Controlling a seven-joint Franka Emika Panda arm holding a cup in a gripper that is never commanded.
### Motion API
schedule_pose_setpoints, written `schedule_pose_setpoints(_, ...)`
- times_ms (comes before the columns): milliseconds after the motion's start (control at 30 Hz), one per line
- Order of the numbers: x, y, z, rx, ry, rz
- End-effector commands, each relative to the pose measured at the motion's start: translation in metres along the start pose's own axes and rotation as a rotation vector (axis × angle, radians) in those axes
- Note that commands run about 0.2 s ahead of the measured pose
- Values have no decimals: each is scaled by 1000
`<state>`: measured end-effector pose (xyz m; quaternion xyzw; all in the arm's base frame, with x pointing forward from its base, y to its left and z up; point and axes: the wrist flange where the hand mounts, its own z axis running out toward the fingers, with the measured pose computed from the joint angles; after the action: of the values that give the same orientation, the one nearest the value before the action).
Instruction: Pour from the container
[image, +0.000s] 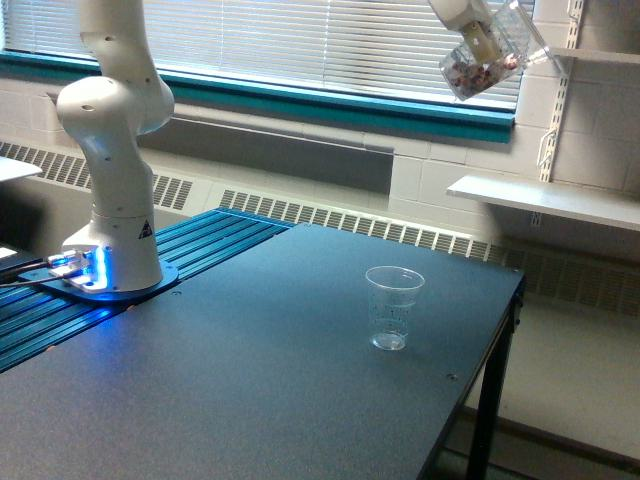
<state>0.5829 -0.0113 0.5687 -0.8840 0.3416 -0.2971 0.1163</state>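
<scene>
High at the exterior view's upper right, my gripper (487, 40) is shut on the container (489, 58), a clear unmarked plastic cup. It is tilted, its base pointing down to the left, and small dark and pale pieces lie in its bottom. Far below on the dark table (250, 400) stands a tapered clear cup with printed measuring marks (393, 307), upright and apparently empty. The container hangs well above that cup and somewhat toward the exterior view's right of it. Only the lowest part of the gripper shows; the rest is cut off by the top edge.
The arm's white base (110, 230) with a blue light stands at the exterior view's left on a ribbed blue strip (200, 245). The table's right edge (500, 330) lies close to the marked cup. A white shelf (545, 200) and window blinds (330, 50) are behind.
</scene>
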Motion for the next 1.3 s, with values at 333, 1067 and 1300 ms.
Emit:
schedule_pose_setpoints(333,0,41,5,-47,-95,331)
schedule_pose_setpoints(1067,-97,41,38,-118,-151,361)
schedule_pose_setpoints(1300,-129,26,42,-136,-156,314)
